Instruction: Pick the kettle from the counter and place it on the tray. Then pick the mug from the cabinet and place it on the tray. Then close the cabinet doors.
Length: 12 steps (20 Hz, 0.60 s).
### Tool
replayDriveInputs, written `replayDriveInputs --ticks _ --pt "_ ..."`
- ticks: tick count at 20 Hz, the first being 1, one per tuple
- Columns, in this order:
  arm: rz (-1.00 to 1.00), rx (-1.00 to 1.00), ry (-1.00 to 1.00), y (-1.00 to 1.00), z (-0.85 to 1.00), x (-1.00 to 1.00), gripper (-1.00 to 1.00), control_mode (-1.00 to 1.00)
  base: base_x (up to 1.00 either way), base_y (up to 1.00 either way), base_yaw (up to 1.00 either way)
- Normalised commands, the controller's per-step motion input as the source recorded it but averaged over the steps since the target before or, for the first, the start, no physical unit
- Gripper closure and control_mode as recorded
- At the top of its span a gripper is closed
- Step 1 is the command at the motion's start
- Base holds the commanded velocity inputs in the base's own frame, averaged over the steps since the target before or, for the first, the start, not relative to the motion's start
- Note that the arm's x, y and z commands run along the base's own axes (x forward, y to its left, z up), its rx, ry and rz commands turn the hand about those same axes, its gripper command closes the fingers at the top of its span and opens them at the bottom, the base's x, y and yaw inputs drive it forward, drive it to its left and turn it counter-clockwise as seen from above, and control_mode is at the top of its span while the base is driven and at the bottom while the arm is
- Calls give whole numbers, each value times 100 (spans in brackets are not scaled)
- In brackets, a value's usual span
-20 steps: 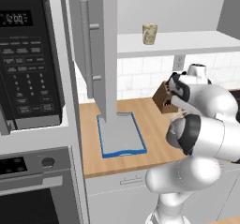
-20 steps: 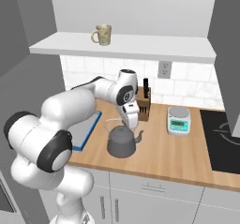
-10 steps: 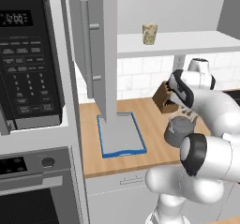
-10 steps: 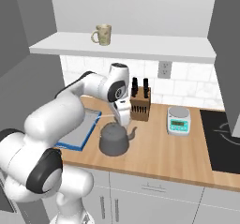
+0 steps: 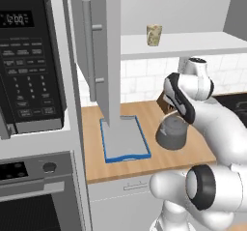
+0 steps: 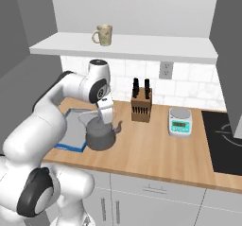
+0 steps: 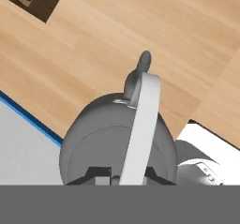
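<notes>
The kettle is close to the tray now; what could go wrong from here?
The hand holds the kettle only by its thin handle, so it may swing or slip. The open cabinet door hangs over the tray, so the arm might bump it. The kettle could land on the blue rim and sit tilted.

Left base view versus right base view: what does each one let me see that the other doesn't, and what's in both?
Left base view alone: the black microwave, the oven below it, and an open cabinet door with its bar handle. Right base view alone: the small kitchen scale. Both: the kettle, the blue-rimmed tray, the mug on the shelf, the knife block and the wooden counter.
</notes>
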Motion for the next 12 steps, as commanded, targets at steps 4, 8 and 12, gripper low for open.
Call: replayDriveInputs --ticks 4,8,12 --pt "1 0 -12 71 0 0 100 -100 0 0 0" --pt "5 0 -12 66 1 4 100 -100 0 0 0" --pt "2 0 -8 61 4 27 100 -100 0 0 0"
